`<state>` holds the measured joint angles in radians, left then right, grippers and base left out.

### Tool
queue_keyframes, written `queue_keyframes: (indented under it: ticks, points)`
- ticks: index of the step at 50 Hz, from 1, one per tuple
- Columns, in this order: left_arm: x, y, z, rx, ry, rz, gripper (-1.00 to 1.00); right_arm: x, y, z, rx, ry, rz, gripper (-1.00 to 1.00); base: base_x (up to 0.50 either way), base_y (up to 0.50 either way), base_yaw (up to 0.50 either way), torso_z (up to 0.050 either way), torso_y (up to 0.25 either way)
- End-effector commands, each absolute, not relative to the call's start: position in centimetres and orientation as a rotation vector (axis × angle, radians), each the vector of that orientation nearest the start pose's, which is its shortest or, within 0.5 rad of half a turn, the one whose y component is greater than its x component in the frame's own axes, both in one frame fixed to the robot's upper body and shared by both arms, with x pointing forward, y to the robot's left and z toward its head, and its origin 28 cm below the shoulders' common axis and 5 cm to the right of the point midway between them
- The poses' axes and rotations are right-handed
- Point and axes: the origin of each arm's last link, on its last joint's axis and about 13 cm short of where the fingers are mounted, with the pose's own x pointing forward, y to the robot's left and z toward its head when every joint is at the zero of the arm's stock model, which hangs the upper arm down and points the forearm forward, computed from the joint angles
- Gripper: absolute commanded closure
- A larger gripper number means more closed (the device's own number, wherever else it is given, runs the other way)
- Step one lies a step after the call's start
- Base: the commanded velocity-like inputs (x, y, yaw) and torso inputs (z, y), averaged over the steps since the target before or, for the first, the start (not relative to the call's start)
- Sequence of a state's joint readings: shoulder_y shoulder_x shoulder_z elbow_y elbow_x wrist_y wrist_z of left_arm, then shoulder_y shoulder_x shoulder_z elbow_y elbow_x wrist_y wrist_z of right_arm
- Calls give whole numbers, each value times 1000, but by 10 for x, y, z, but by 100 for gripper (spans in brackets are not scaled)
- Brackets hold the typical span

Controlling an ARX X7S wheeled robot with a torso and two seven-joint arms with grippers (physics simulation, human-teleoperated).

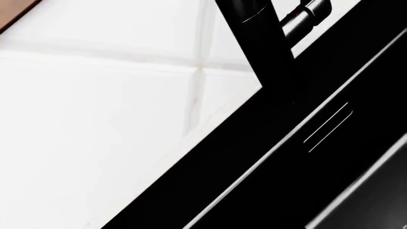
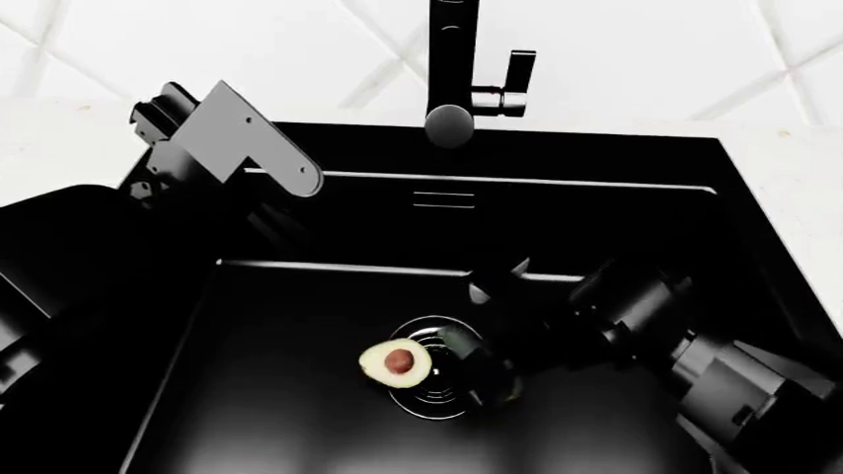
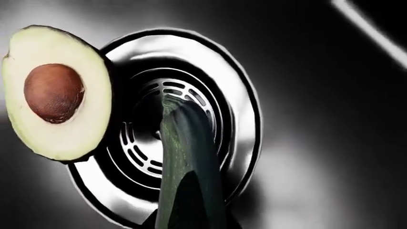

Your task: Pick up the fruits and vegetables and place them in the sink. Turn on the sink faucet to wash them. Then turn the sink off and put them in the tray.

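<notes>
Head view, left to right. Left arm [image 2: 197,138] reaches up over the left rear corner of the sink [image 2: 737,197], grey bracket and dark links visible, arm body hiding the sink's left wall; its gripper tip is not distinguishable in this view, and the left wrist view does not show the fingers either, so jaw state cannot be told. Left wrist view shows only white tiled wall [image 1: 95,119], the black sink rim [image 1: 210,176] running diagonally, the overflow slot [image 1: 327,126], and the lower column of the sink faucet [image 1: 254,43] with its side lever [image 1: 305,14]. Centre of head view: faucet [image 2: 448,59] stands upright behind the rear rim, round nozzle end facing the camera, lever handle [image 2: 516,81] on its right side. Overflow slot [image 2: 444,198] on the back wall just below. On the basin floor, halved avocado [image 2: 395,362] lies cut face up, pit showing, overlapping the left edge of the ringed drain [image 2: 441,390]. Just right of it, the zucchini [image 2: 481,370] is held just above the drain, dark and hard to separate from the basin. Right wrist view confirms: avocado [image 3: 57,93] at the drain rim, zucchini [image 3: 188,167] extending from the camera over the drain grate [image 3: 178,124]. Right gripper [image 2: 507,326] low inside the basin, closed on the zucchini; fingers merge with the black background. Right arm enters from lower right.
</notes>
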<state>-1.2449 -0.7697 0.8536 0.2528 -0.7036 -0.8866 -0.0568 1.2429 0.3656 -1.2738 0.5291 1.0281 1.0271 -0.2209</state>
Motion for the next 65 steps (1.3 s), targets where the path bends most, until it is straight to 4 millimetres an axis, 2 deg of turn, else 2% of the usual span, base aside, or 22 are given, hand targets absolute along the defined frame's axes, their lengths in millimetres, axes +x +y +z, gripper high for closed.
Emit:
queue_keyframes:
  ticks: [1, 15, 23, 28, 30, 34, 47, 65]
  points:
    - [305, 261, 270, 667, 34, -367, -100, 333, -117, 160, -394, 928, 644, 100, 0, 0, 0, 0, 0]
    - [310, 263, 264, 784, 115, -446, -100, 317, -125, 186, -392, 814, 595, 100, 0, 0, 0, 0, 0]
    - [317, 258, 268, 790, 121, -522, -100, 300, -130, 216, -389, 660, 548, 100, 0, 0, 0, 0, 0]
    - [323, 257, 267, 793, 138, -562, -100, 291, -135, 227, -387, 616, 521, 100, 0, 0, 0, 0, 0]
    - [334, 258, 266, 874, 163, -713, -100, 278, -140, 255, -346, 473, 427, 100, 0, 0, 0, 0, 0]
    - [344, 259, 265, 924, 192, -806, -100, 268, -146, 272, -317, 384, 357, 100, 0, 0, 0, 0, 0]
    - [355, 254, 263, 954, 239, -940, -100, 252, -153, 285, -276, 304, 288, 100, 0, 0, 0, 0, 0]
    - [362, 254, 262, 928, 269, -991, -100, 251, -152, 287, -274, 283, 281, 100, 0, 0, 0, 0, 0]
